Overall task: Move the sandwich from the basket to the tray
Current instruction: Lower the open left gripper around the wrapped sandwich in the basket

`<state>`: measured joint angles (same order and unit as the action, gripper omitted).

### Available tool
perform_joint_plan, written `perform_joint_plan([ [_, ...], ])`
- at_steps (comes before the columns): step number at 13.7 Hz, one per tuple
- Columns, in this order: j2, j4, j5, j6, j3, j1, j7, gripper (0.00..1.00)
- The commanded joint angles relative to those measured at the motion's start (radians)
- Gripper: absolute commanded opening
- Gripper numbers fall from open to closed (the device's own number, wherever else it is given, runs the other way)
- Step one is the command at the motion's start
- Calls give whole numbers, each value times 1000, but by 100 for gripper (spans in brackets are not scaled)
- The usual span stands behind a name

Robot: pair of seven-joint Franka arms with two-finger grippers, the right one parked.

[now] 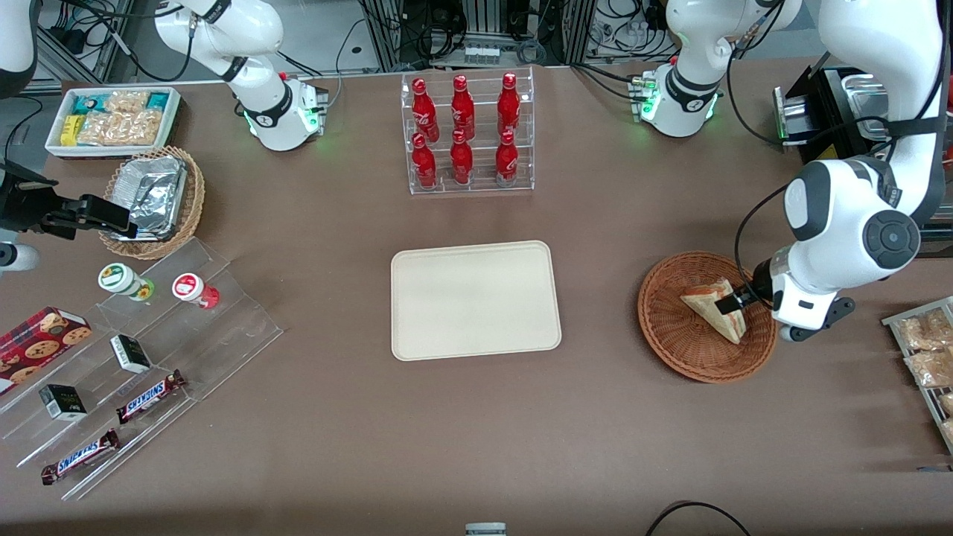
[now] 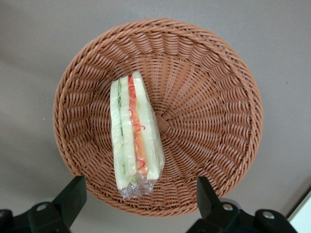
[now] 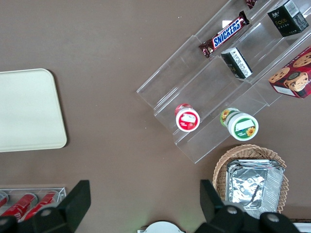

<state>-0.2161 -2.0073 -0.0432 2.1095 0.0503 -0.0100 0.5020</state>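
Observation:
The sandwich [image 1: 715,307] is a plastic-wrapped wedge of pale bread with red-orange and green layers. It lies in the reddish-brown wicker basket [image 1: 674,327] toward the working arm's end of the table. In the left wrist view the sandwich [image 2: 134,133] rests in the basket [image 2: 209,107] with its cut edge up. My left gripper [image 1: 733,301] hovers above the basket, over the sandwich. It is open and empty [image 2: 138,196], its fingers [image 2: 73,196] spread wide and apart from the sandwich's wrapped end. The cream-beige tray [image 1: 474,299] lies bare at the table's middle.
A clear rack of red bottles [image 1: 467,134] stands farther from the front camera than the tray. A rack of bagged snacks [image 1: 923,350] lies beside the basket at the working arm's end. Clear steps with candy bars [image 1: 149,350], a tan basket with foil containers [image 1: 153,197] and a white snack bin [image 1: 112,119] sit toward the parked arm's end.

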Motion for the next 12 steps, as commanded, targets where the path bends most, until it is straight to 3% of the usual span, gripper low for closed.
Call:
perform_joint_plan([
  [1,75,-114,-10,90,6,-10,30,100],
  [4,93,-212,-7,232,5,-10,59,100],
  [12,8,-217,-6,326,5,-2,129,100],
])
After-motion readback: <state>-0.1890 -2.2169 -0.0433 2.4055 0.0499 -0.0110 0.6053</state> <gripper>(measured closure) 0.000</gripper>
